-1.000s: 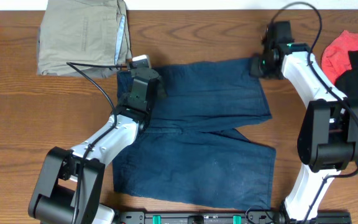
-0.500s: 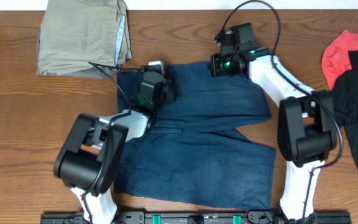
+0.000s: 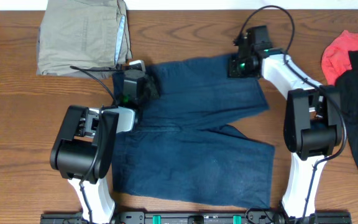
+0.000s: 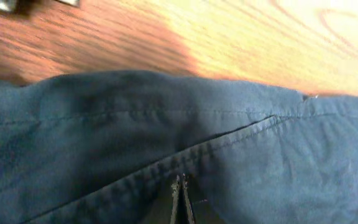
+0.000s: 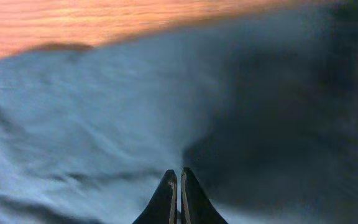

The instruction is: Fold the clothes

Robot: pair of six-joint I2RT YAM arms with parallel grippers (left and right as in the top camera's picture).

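shorts (image 3: 197,143): on table (image 3: 11,124) | left gripper (image 4: 180,194), right gripper (image 5: 178,186): smoothing shorts

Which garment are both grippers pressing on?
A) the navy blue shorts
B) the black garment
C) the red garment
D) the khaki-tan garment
A: the left gripper and right gripper each show shut fingertips pressing on dark blue fabric of the navy blue shorts, along their far edge overhead.
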